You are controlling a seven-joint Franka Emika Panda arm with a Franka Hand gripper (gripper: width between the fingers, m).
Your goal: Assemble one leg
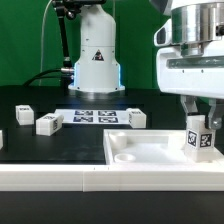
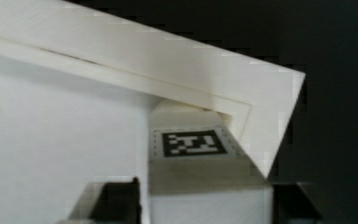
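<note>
My gripper point(image 1: 200, 128) is at the exterior view's right, opening around a leg point(image 1: 200, 141), a small white block with a black-and-white tag. The leg stands upright over the right corner of the wide flat white panel point(image 1: 140, 152). In the wrist view the leg point(image 2: 201, 150) runs from between my fingers point(image 2: 130, 203) down to the panel's corner point(image 2: 105, 110). Whether its lower end sits in a socket is hidden. Four more legs lie on the black table: three at the left point(image 1: 22, 114) point(image 1: 48, 123) and one in the middle point(image 1: 136, 118).
The marker board point(image 1: 95, 116) lies behind the panel near the arm's white base point(image 1: 95, 60). A white ledge point(image 1: 60, 176) runs along the table's front edge.
</note>
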